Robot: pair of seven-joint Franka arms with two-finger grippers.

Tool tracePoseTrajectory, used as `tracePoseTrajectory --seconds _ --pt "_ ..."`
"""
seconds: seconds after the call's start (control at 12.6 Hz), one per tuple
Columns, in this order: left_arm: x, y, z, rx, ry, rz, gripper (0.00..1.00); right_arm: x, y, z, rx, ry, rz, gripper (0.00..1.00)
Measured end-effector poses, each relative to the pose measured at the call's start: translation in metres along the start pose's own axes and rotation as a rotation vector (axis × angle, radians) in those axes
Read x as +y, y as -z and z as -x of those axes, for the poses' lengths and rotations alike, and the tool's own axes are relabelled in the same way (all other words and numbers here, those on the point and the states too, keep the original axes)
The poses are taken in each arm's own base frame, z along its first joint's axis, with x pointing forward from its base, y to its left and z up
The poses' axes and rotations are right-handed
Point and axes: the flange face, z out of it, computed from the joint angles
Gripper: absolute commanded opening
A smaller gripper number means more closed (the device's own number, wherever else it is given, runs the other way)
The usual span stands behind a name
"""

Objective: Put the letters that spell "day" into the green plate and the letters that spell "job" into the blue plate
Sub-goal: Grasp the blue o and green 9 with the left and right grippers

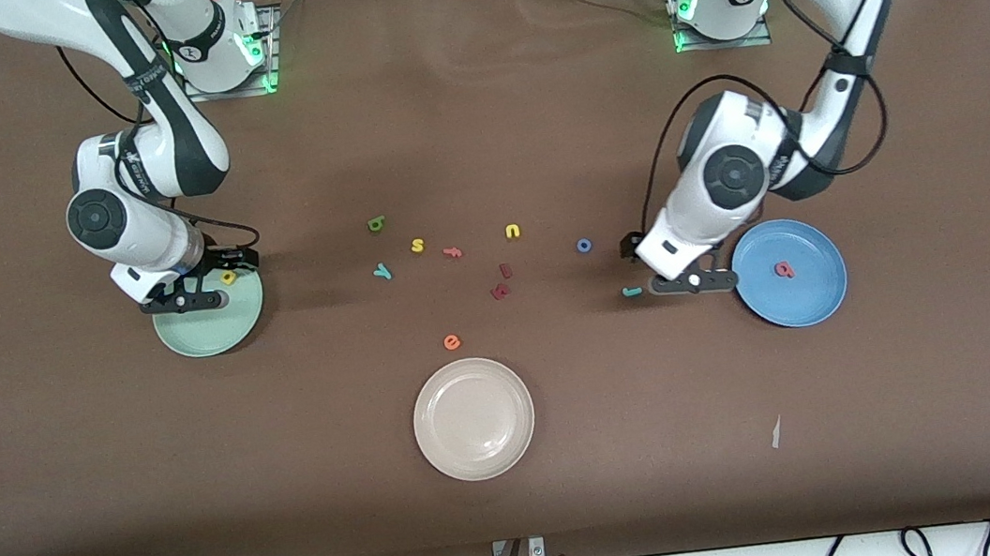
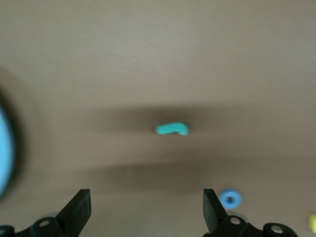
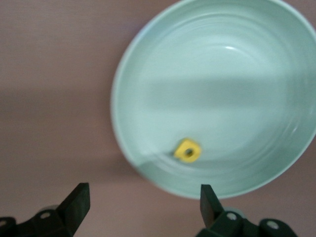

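Plainly, nothing held on either side. Right gripper [image 3: 142, 198] over the green plate's [image 1: 182, 340] rim, fingers spread and released, with the yellow d [image 3: 188, 151] lying in the plate close to the rim. Left gripper [image 2: 146, 203] low over the counter [image 1: 525, 520] just beside the blue plate [image 1: 814, 300], fingers likewise wide apart, with the teal j [image 2: 172, 129] on the bare counter ahead of them. Pink-red b [image 1: 783, 270] already in the blue plate.

Could go wrong on the j: tiny, flat and light, so likely to skid or tip out if only one finger meets it first, or to be pressed into the counter by a descent that runs too deep. Could also clip the blue plate's rim, close as it is, and jolt the b. Blue o [image 1: 584, 245] near the j, farther from the front camera, so easily knocked by a wide approach.

For "day", risk of taking a wrong letter: teal y [image 1: 382, 272] and green a [image 1: 376, 225] sit in the middle of the counter near the yellow s [image 1: 418, 246] and the u [image 1: 513, 231].

Hard to make out: left wrist view smeared, with the blue plate reduced to a sliver at the edge and a yellow speck cut off at a corner, identity unclear. Fingertips of the right gripper easily told apart from the plate in the front view. Height of either gripper above the counter not to be judged.
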Motion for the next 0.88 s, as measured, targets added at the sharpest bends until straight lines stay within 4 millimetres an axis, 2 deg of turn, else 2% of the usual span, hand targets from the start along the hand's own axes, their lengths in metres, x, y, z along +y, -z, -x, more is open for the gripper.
tracePoseTrajectory --seconds 0.16,0.24,0.48,0.64,0.72,0.8,0.88 --pt "0.035 -0.014 0.019 0.004 0.049 0.004 1.00 -0.043 0.023 0.007 -0.025 -0.076 -0.009 1.00" --pt "0.047 -0.020 0.025 0.006 0.063 0.008 1.00 -0.065 0.026 0.015 -0.027 -0.123 -0.008 1.00" --pt "0.073 -0.043 0.036 0.022 0.091 0.018 0.93 -0.126 0.018 0.044 -0.026 -0.256 -0.006 1.00" --pt "0.080 -0.062 0.043 0.031 0.100 -0.014 0.86 -0.168 0.002 0.072 0.018 -0.340 -0.039 0.95" --pt "0.081 -0.069 0.044 0.030 0.099 -0.027 0.82 -0.180 -0.009 0.085 0.035 -0.369 -0.055 0.95" --pt "0.080 -0.074 0.045 0.027 0.103 -0.034 0.79 -0.184 -0.019 0.094 0.048 -0.400 -0.069 0.90" --pt "0.080 -0.078 0.046 0.021 0.103 -0.036 0.75 -0.184 -0.025 0.097 0.060 -0.436 -0.083 0.81"
